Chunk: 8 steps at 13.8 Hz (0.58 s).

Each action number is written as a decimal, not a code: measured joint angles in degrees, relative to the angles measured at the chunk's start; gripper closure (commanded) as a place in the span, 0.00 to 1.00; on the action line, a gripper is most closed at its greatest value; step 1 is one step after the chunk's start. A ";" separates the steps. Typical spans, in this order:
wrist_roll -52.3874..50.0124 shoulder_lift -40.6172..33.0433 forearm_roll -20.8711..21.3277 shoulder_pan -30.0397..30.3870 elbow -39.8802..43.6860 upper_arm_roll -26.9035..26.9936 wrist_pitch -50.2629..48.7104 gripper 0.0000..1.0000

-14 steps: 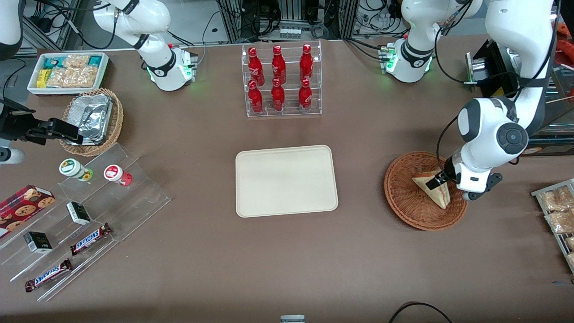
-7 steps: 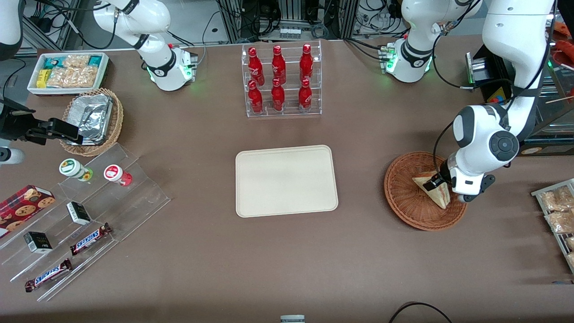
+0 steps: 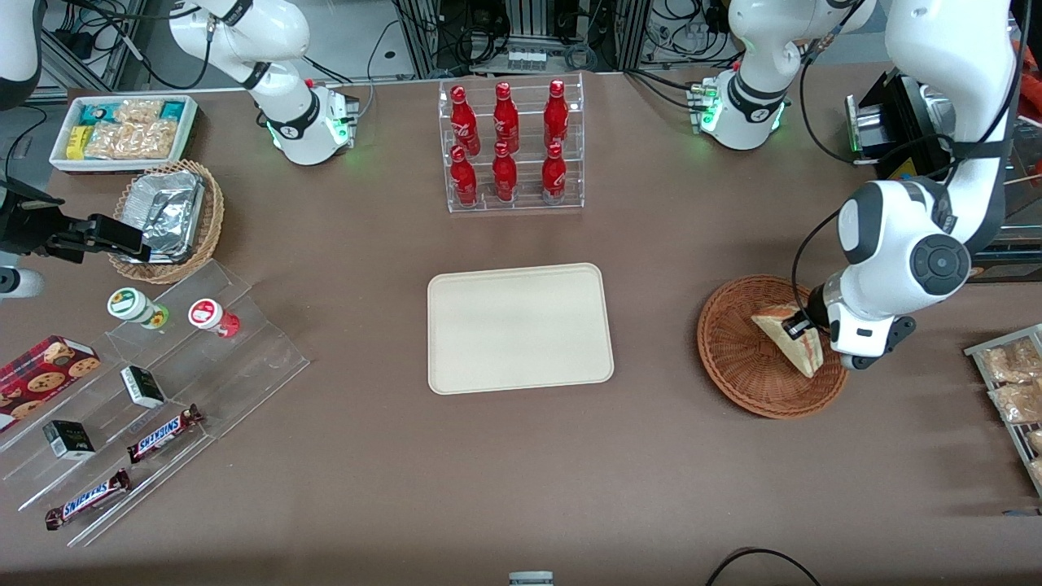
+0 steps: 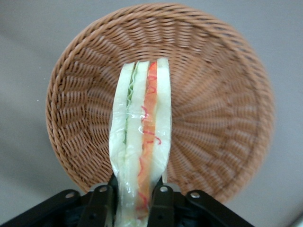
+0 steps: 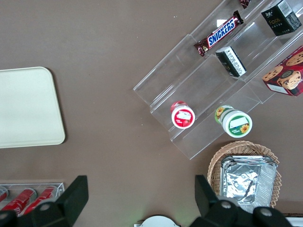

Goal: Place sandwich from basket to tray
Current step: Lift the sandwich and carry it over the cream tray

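i've got the jaws (image 4: 131, 201) clenched on the sandwich (image 4: 140, 142), and it's still in the basket (image 4: 227, 113); tray (image 3: 519, 327) next.

A plastic-wrapped triangular sandwich (image 4: 141, 142) of white bread with green and red filling, pinched by the pincer (image 4: 132, 198), rests in the round reddish-brown wicker basket (image 3: 745, 370), well apart from the bare cream rectangular tray (image 3: 518, 327).
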 measured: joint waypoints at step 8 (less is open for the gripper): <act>0.24 5.23 0.08 -7.92 7.95 -8.48 -2.25 1.00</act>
